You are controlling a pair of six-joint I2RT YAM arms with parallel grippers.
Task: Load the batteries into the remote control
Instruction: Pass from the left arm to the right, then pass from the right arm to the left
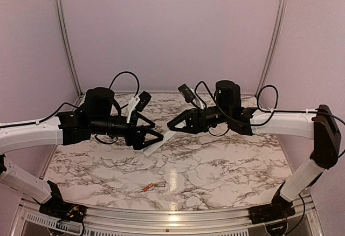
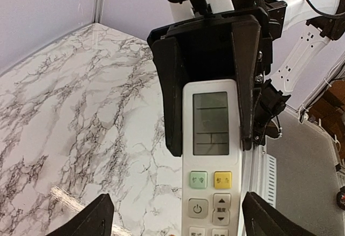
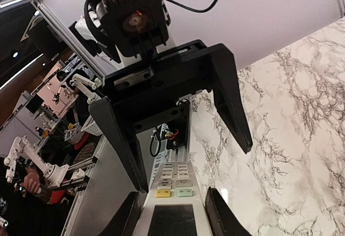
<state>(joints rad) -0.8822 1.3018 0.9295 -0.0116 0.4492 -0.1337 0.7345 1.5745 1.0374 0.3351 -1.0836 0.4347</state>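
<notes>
The white remote control [image 2: 210, 155] is held in the air between the two arms, display and buttons facing the wrist cameras. My right gripper [image 3: 172, 209] is shut on its display end, one finger on each long edge; it shows in the top view too [image 1: 175, 125]. My left gripper [image 2: 177, 203] is wide open, its fingers either side of the button end and apart from it. In the top view the remote [image 1: 161, 140] shows as a white sliver between the grippers. The batteries [image 1: 152, 186], two thin orange-copper cylinders, lie on the marble table near its front edge.
The marble table [image 1: 226, 166] is bounded by purple walls and aluminium posts [image 1: 64, 36]. A metal rail [image 1: 161, 220] runs along the front edge by the arm bases. Cables loop over both wrists.
</notes>
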